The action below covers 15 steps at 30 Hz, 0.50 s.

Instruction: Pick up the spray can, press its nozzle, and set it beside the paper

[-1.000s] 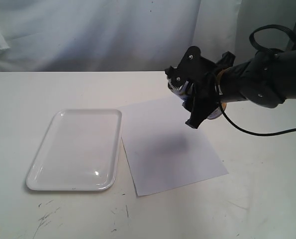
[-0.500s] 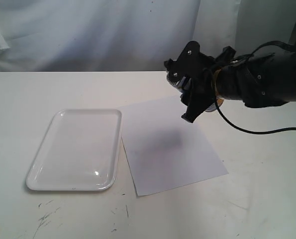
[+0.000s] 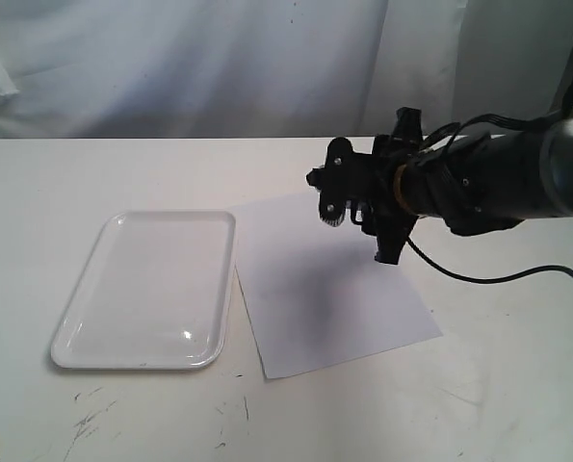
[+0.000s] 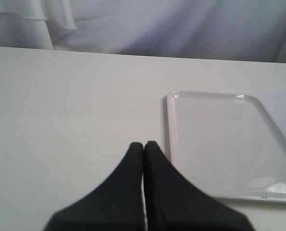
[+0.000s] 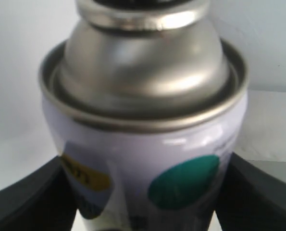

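The right gripper (image 3: pixel 361 207) holds the spray can (image 5: pixel 143 144) tightly between its two fingers, in the air above the far part of the paper (image 3: pixel 325 289). The left gripper (image 4: pixel 143 149) has its fingers pressed together with nothing between them, near the tray (image 4: pixel 167 120) that lies just beside the paper.

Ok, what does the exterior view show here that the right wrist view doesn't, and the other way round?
Only the exterior view shows the white tray, the paper beside it, and the right arm reaching above the paper. Only the right wrist view shows the spray can close up: silver shoulder, teal and yellow dots. Both show the right gripper, shut on the can; in the exterior view the can is mostly hidden behind it.
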Each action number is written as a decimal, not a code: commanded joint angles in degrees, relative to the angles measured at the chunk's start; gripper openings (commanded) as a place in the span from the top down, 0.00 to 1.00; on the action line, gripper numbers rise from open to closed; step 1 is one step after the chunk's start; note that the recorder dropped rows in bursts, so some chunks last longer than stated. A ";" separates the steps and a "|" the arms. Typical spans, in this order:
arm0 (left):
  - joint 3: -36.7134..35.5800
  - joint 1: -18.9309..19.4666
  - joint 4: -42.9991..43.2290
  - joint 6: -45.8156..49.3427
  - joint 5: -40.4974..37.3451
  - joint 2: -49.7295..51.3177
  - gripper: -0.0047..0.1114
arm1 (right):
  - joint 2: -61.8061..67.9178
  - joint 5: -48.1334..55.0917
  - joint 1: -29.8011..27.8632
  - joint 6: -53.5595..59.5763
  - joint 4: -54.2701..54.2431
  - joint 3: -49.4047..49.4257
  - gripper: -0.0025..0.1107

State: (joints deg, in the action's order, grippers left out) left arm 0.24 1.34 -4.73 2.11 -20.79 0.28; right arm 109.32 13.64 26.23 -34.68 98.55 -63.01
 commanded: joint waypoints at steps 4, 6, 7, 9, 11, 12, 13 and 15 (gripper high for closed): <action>-0.24 -0.28 -0.26 -0.15 0.39 -0.28 0.96 | 0.27 5.63 2.97 9.04 -2.67 -0.91 0.98; -0.24 -0.28 -0.26 -0.15 0.39 -0.28 0.96 | 0.75 5.63 3.47 10.38 -3.72 -0.91 0.98; -0.24 -0.28 -0.26 -0.15 0.39 -0.28 0.96 | 0.97 5.74 3.47 10.78 -3.72 -0.91 0.98; -0.24 -0.28 -0.26 -0.15 0.39 -0.28 0.96 | 0.97 6.14 3.47 10.93 -3.72 -0.91 0.98; -0.24 -0.28 -0.26 -0.15 0.39 -0.28 0.96 | 0.97 6.56 3.47 10.93 -3.60 -0.91 0.98; -0.24 -0.28 -0.26 -0.02 0.39 -0.28 0.96 | 0.97 6.68 3.47 10.93 -3.61 -0.91 0.98; -0.24 -0.28 -0.26 -0.02 0.39 -0.28 0.96 | 0.97 6.68 3.47 10.93 -3.61 -0.91 0.98; -0.24 -0.28 -0.26 -0.02 0.39 -0.28 0.96 | 0.97 6.57 3.47 10.93 -3.61 -0.91 0.98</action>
State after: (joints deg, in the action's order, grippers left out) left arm 0.24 1.34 -4.73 2.11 -20.79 0.28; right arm 111.06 19.12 29.64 -24.18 94.52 -63.04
